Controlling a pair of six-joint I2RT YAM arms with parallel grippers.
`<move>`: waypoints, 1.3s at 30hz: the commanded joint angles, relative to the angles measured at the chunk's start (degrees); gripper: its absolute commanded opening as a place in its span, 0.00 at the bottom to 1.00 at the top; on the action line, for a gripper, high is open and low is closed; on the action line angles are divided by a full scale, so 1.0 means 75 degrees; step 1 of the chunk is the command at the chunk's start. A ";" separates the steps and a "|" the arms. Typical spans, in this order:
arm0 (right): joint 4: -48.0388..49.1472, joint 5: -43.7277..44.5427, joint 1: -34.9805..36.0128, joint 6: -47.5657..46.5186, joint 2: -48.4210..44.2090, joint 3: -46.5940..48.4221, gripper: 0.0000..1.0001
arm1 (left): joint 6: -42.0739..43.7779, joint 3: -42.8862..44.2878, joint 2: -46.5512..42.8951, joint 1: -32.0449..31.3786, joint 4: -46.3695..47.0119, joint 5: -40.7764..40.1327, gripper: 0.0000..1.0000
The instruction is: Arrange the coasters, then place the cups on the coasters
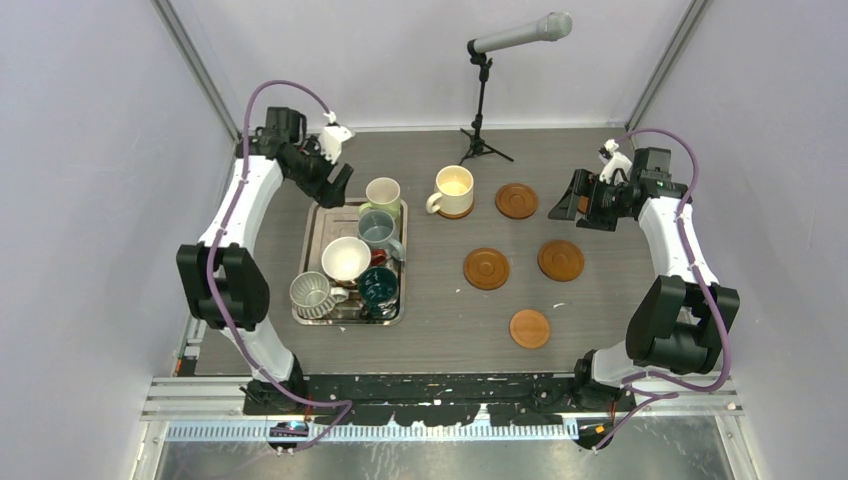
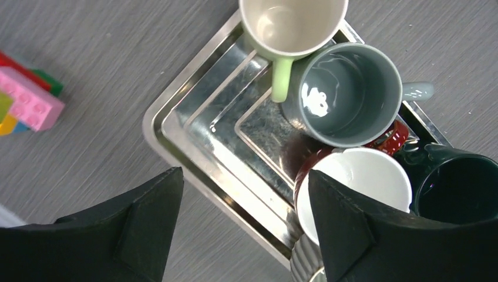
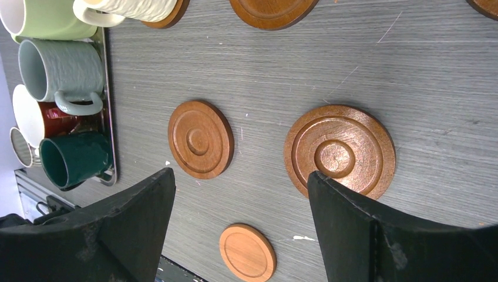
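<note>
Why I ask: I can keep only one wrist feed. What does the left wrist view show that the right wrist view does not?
Only the left wrist view: the toy blocks beside the tray, and the tray's bare floor. Only the right wrist view: the bare coasters on the table, and the cream mug standing on a coaster. Both: the tray with the green mug, grey-blue mug, red-brown mug and dark teal mug on it.
</note>
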 commanded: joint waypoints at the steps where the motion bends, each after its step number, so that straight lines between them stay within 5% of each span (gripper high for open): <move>1: -0.0034 0.0050 0.0019 -0.0088 -0.0296 0.0150 0.87 | 0.0001 0.0039 0.0344 -0.0297 0.0417 0.0471 0.77; 33: -0.0051 0.0124 0.0018 -0.0145 -0.0127 0.0177 0.87 | -0.0475 0.0423 0.2022 -0.0766 0.1517 -0.0177 0.36; 39: -0.0037 0.0124 0.0012 -0.0151 -0.0115 0.0176 0.87 | -0.0356 0.0238 0.2045 -0.0795 0.1503 0.0062 0.36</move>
